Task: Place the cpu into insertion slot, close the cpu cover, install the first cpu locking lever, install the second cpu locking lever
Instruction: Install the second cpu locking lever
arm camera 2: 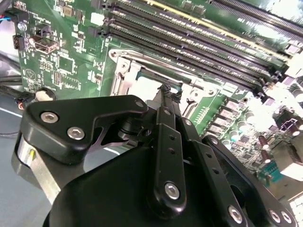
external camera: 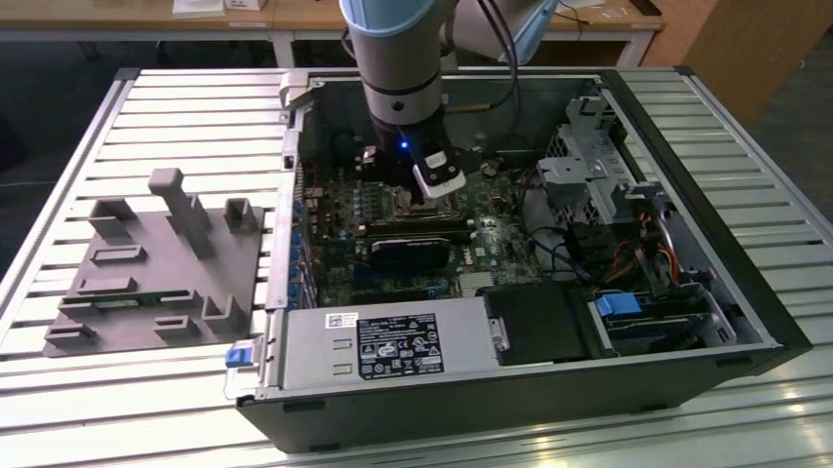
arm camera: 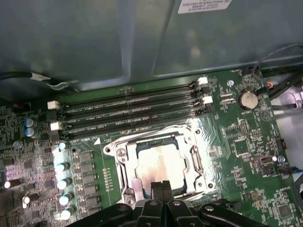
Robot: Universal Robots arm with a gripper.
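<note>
The cpu [arm camera: 160,163] lies flat in the insertion slot [arm camera: 113,150], its dull silver top showing through the window of the cpu cover [arm camera: 129,163]. The cover lies down over the chip. My gripper [arm camera: 162,186] is shut, its black fingertips pressed together at the edge of the socket nearest the camera, just above the cover's rim. In the second wrist view the fingertips [arm camera 2: 165,90] point at the metal socket frame [arm camera 2: 135,73]. In the exterior view the arm reaches down into the open computer case, with the gripper [external camera: 419,200] over the green motherboard [external camera: 495,239].
Long black memory slots [arm camera: 128,111] run beside the socket. A black block [external camera: 410,252] sits near the gripper, a power supply [external camera: 377,341] at the case front, a drive cage [external camera: 599,185] on the exterior view's right. A grey fixture [external camera: 156,263] lies on the slatted table.
</note>
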